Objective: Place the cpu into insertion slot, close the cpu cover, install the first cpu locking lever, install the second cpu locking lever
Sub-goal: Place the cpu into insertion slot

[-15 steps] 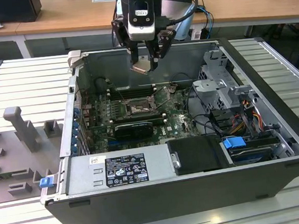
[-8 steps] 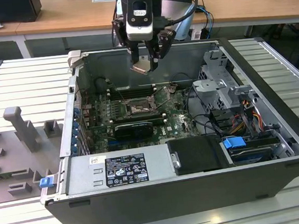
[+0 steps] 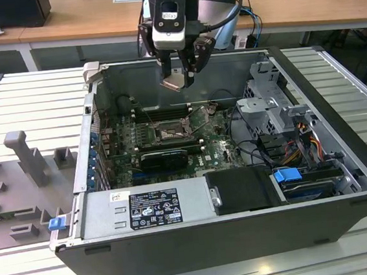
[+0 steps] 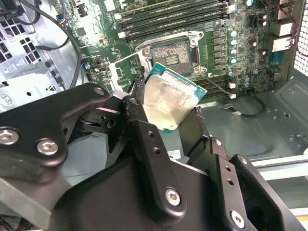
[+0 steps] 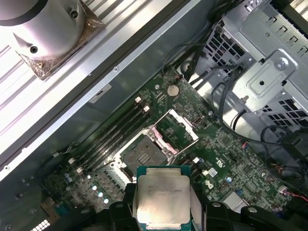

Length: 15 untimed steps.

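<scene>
We are counting one cpu [image 5: 162, 197], one insertion slot [image 5: 143, 153] and one cpu cover [image 5: 184, 126], which is standing swung open just beside the slot. One arm is pointing down into the computer case [image 3: 180, 242]. Its pincer [image 3: 179, 76] is gripping the cpu by its edges and holding it tilted, well above the slot.

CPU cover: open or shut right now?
Open. The cpu cover is swung back off the insertion slot, whose dark centre lies bare; the cpu is held in the gripper.
</scene>
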Available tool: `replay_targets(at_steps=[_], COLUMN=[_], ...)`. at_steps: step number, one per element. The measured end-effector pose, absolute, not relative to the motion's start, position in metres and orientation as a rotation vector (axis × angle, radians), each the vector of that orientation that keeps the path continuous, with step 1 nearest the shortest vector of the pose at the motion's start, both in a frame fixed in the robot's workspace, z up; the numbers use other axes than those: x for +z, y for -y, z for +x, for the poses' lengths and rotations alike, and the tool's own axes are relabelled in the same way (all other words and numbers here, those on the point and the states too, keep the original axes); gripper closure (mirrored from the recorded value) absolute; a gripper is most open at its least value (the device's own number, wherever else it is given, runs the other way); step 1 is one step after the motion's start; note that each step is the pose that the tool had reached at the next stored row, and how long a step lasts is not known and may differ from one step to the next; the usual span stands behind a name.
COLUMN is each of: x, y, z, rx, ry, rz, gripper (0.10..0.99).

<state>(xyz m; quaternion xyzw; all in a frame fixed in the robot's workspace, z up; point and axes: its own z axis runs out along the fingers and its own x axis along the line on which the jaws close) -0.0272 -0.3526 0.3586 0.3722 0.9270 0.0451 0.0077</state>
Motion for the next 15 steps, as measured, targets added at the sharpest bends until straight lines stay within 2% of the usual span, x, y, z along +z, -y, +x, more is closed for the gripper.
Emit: replay_targets(at_steps=[15], x=[0.3585], y=[0.3525], z=[-0.0272], rx=[0.14], ry=[-2.85], rz=[1.269], gripper=[0.557])
